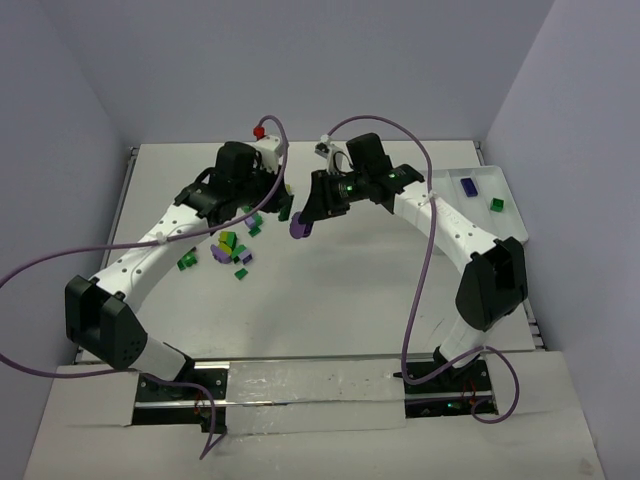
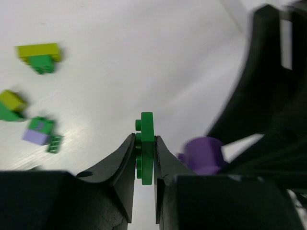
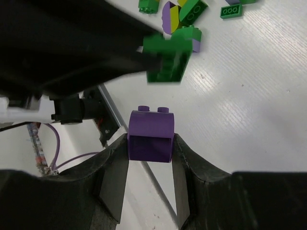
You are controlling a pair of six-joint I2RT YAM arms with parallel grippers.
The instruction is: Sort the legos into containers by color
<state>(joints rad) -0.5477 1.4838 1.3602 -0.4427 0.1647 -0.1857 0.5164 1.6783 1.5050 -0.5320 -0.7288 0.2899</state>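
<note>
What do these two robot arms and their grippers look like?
The left arm and right arm are white tubes joined by chunky black joints, each trailed by a thin purple cable. The left gripper and right gripper have black tapered fingers. Small green lights glow on the right arm.

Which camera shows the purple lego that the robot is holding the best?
The right wrist camera. There the purple lego sits in the middle, big and sharp, with two studs showing, pinched by the right gripper. The top camera shows it only as a small purple spot. The left wrist camera shows just a blurry purple blob.
</note>
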